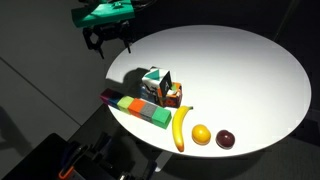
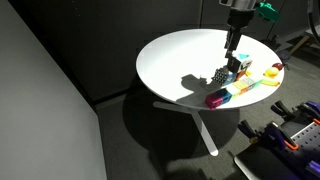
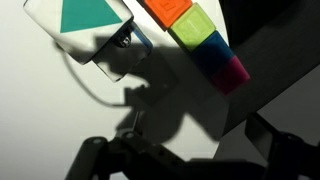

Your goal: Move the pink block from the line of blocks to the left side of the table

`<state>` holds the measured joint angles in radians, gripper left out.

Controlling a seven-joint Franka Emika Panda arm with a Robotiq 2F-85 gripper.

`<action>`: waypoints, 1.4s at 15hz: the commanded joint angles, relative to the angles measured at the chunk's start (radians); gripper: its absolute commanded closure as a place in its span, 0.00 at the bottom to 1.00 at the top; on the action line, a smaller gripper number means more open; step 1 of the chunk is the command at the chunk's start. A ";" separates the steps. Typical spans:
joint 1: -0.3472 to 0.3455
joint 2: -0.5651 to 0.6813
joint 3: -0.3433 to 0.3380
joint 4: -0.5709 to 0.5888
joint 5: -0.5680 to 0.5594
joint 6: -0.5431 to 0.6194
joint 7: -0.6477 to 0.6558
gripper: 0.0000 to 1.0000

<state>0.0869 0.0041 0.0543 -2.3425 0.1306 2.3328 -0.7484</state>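
Note:
The pink block (image 1: 108, 97) lies at one end of the line of blocks (image 1: 140, 109) near the edge of the round white table (image 1: 240, 70). It also shows in an exterior view (image 2: 215, 99) and in the wrist view (image 3: 232, 72), next to the blue, green and orange blocks. My gripper (image 1: 106, 44) hangs well above the table, apart from the blocks, open and empty. In the wrist view its dark fingers (image 3: 190, 152) stand wide apart at the bottom, and the pink block lies beyond them to the upper right.
An upright cluster of white, teal and dark boxes (image 1: 158, 84) stands just behind the row. A banana (image 1: 180, 128), an orange fruit (image 1: 201, 134) and a dark red fruit (image 1: 226, 139) lie beside the row's green end. The table edge is close to the pink block.

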 commanded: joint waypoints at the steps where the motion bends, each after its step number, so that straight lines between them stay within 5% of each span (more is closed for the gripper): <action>1: -0.006 0.000 0.007 0.002 -0.001 -0.003 0.001 0.00; 21: 0.059 0.129 0.124 0.014 -0.104 0.038 -0.111 0.00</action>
<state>0.1395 0.1031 0.1616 -2.3401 0.0628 2.3424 -0.8334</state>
